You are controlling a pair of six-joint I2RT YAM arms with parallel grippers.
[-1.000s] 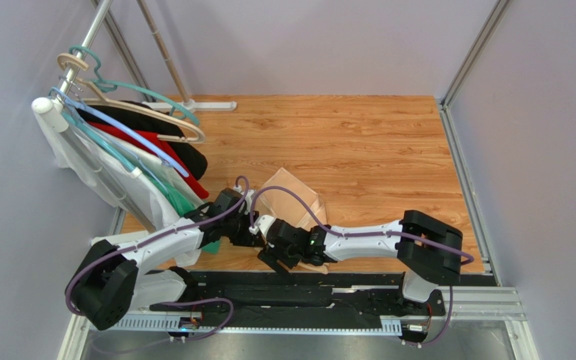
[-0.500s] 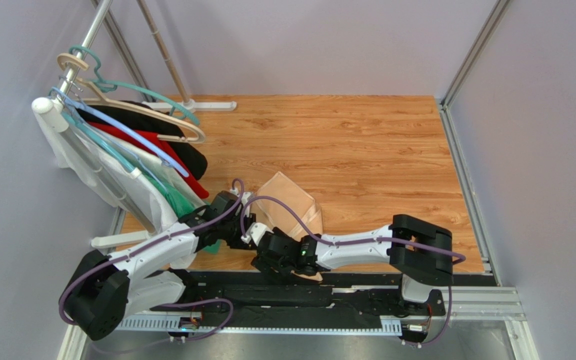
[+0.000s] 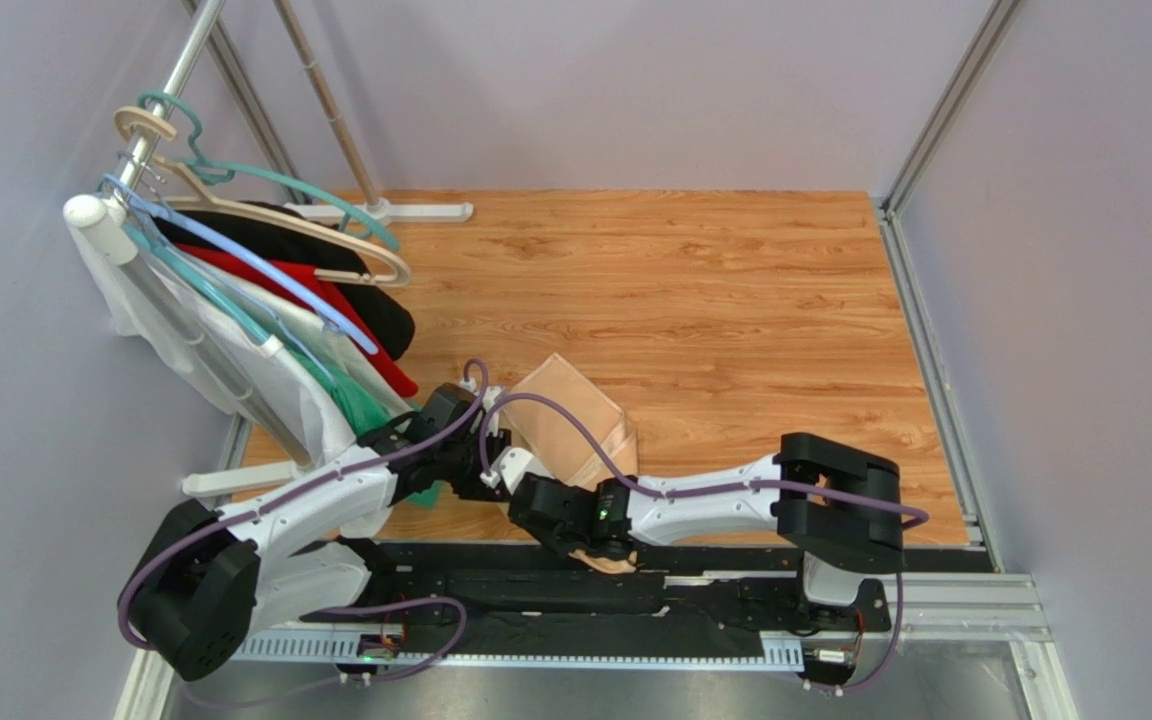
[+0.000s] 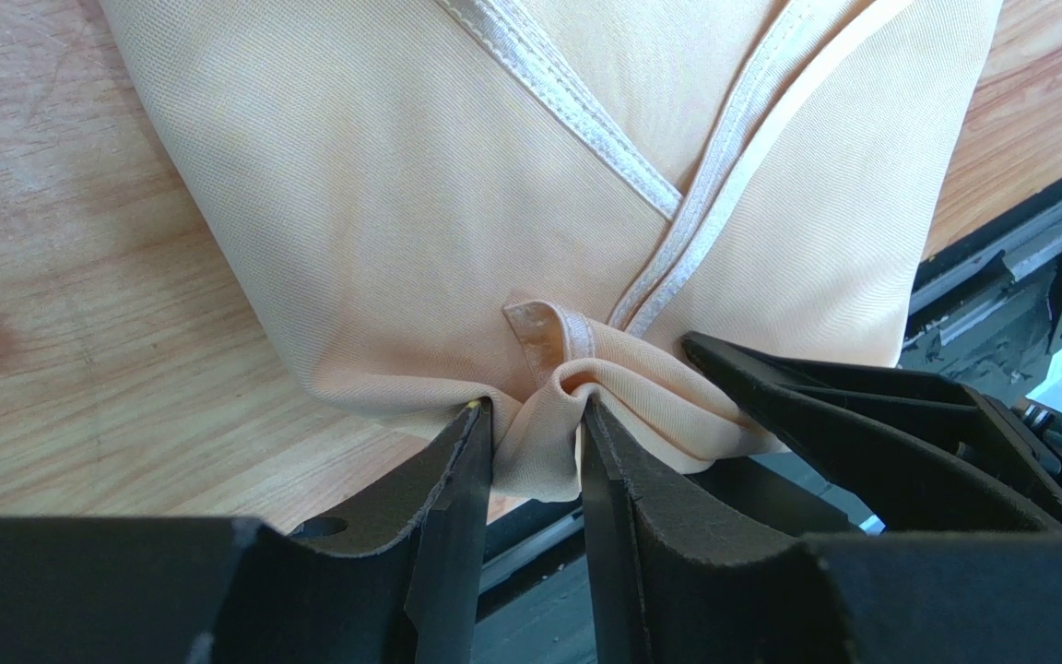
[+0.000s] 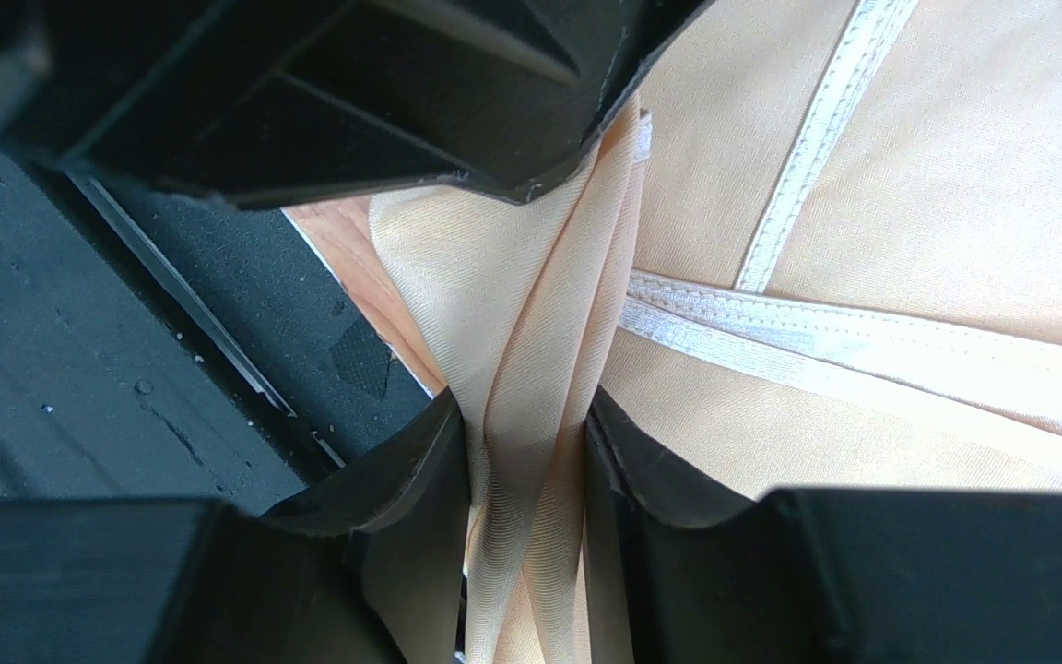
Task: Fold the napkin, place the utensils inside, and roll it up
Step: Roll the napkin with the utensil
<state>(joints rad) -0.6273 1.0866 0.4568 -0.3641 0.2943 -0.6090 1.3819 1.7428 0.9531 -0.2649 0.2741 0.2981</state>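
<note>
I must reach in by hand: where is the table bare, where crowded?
The table is bare beyond the napkin to the back wall, and right of it to the side rail. Crowded: near left, where the left tool and right tool pinch the napkin, beside the hanging clothes.

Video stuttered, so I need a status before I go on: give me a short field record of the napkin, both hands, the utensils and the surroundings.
napkin: peach cloth, folded over, hemmed edges showing, lying on the wooden table at its near edge
left hand: closed on a bunched napkin corner
right hand: closed on a bunched fold, close beside the left hand
utensils: not visible in any view
surroundings: garments on hangers at the left
</note>
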